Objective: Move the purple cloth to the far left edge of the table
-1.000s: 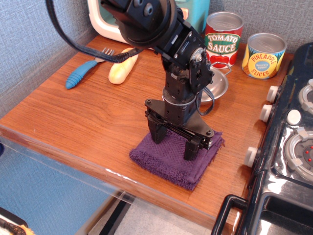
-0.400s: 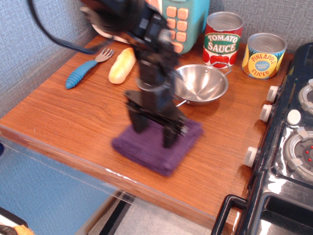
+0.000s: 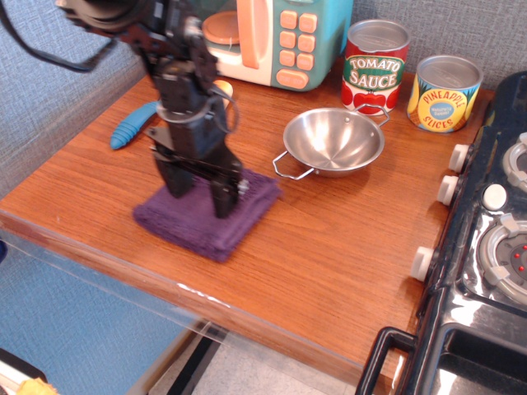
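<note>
We see our gripper (image 3: 200, 193) spread wide, fingertips pressing the purple cloth (image 3: 207, 212), at 8 o'clock from the bowl (image 3: 333, 142).

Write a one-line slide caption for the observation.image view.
Open gripper pressing its fingers onto the purple cloth on the table, left of a steel bowl.

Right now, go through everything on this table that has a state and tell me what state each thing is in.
purple cloth: folded, flat on the table, near the front edge.
gripper: open, fingers pressed down on the cloth.
steel bowl: upright, empty.
tomato sauce can: upright, lid closed.
pineapple slices can: upright, lid closed.
toy microwave: door closed.
blue-handled utensil: lying flat, partly hidden by the arm.
</note>
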